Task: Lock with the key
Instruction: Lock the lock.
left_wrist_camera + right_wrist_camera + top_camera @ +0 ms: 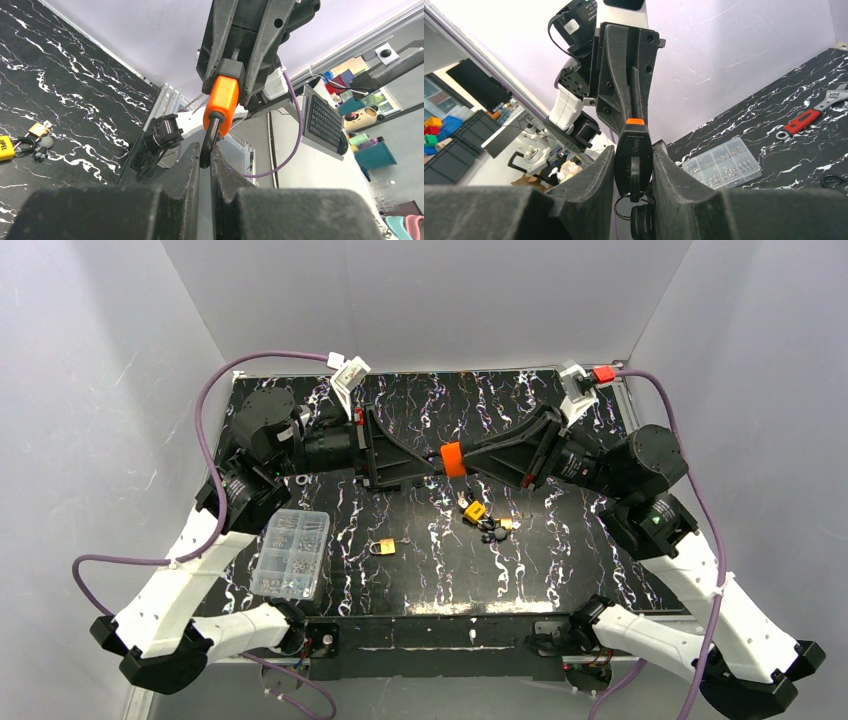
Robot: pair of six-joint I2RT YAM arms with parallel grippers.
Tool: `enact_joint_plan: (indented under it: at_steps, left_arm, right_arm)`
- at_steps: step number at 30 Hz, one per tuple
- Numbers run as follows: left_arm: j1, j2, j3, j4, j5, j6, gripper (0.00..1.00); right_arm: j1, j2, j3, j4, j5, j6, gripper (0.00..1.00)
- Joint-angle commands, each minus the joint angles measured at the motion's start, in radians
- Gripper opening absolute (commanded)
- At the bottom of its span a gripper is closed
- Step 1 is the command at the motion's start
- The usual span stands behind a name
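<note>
The orange padlock [222, 102] is held in the air between the two grippers. Its black shackle [212, 132] is pinched directly between the fingers of the closed left gripper [205, 150], apparently so that the body cannot turn. The black key head [634, 162] is clamped in the right gripper [634, 149], with the padlock just ahead of it, presumably ready to be turned.

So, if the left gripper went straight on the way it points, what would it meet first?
The orange padlock; the left gripper is shut on its shackle. Directly behind is the right gripper, holding what seems the key.
</note>
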Motion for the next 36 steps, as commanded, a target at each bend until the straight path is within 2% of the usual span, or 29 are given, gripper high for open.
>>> enact_joint_plan:
  at_steps: [1,27,30,32,33,36]
  left_arm:
    - [-0.017,0.047,0.014,0.111,-0.02,-0.034,0.0]
    - [-0.019,0.1,0.088,0.19,-0.016,-0.091,0.0]
    - [-0.019,0.077,0.07,0.154,-0.052,-0.066,0.0]
    - [-0.015,0.055,0.064,0.074,-0.123,-0.023,0.0]
    - [-0.012,0.041,0.061,0.024,-0.171,-0.001,0.0]
    - [0.037,0.003,0.017,-0.091,-0.269,0.027,0.0]
  right_arm:
    - [0.087,0.059,0.018,-0.037,-0.034,-0.06,0.01]
    - [0.21,0.125,-0.017,-0.102,0.046,-0.125,0.01]
    - [0.21,0.107,-0.025,-0.112,0.07,-0.134,0.01]
    - [0.204,0.088,-0.013,-0.151,0.099,-0.164,0.01]
    - [0.196,0.077,-0.006,-0.171,0.11,-0.176,0.06]
    - [0.133,0.047,-0.003,-0.207,0.086,-0.186,0.4]
